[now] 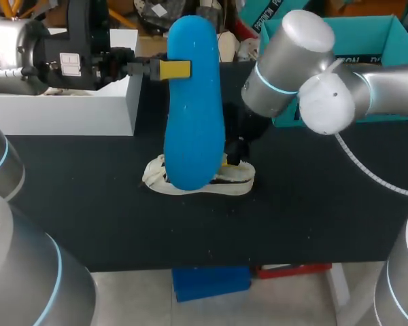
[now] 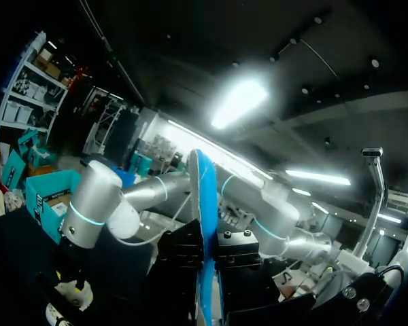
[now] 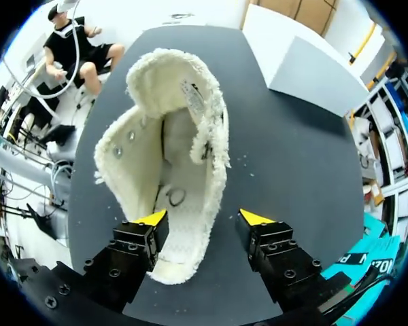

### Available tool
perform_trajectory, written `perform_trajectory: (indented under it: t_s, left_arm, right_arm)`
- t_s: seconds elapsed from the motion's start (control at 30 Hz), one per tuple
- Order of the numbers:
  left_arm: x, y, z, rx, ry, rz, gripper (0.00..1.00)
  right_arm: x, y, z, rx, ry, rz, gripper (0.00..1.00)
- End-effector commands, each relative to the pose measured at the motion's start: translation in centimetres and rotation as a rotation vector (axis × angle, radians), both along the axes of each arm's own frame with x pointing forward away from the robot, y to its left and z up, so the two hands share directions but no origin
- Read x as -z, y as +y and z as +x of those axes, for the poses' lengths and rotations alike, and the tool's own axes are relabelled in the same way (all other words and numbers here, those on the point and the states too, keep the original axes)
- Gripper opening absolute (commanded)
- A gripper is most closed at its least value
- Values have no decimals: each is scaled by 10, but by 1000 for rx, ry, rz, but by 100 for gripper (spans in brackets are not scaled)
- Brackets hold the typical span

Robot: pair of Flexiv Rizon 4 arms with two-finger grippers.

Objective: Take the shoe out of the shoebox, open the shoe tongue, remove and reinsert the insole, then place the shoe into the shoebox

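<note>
The left jaws are clamped on the blue insole (image 1: 194,109), holding it up on end above the shoe (image 3: 149,163). The shoe lies on the table (image 1: 88,204), its long way running straight out from the right jaws, which are apart at its near end. I cannot see inside the white box (image 1: 61,112), back left.

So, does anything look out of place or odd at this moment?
Only the blue insole: it is out of the shoe, held in the air above it by the left gripper, which fits the task. The shoe lies on the table, opened wide, between the right gripper's open fingers. Nothing looks spilled or damaged.
</note>
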State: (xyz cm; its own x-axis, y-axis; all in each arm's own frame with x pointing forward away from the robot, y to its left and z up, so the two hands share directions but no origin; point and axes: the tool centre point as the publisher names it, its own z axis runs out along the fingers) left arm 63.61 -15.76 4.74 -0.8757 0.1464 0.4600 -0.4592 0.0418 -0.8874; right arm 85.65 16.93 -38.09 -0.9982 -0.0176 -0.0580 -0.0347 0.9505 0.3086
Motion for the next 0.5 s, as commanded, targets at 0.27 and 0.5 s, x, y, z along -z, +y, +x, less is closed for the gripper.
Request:
perform_trajectory:
  t_s: [0.27, 0.5]
  left_arm:
    - [0, -1, 0, -1, 1, 3, 0]
    - [0, -1, 0, -1, 1, 3, 0]
  right_arm:
    - [13, 25, 7, 28, 7, -442, 50]
    - [23, 34, 7, 34, 21, -385, 49]
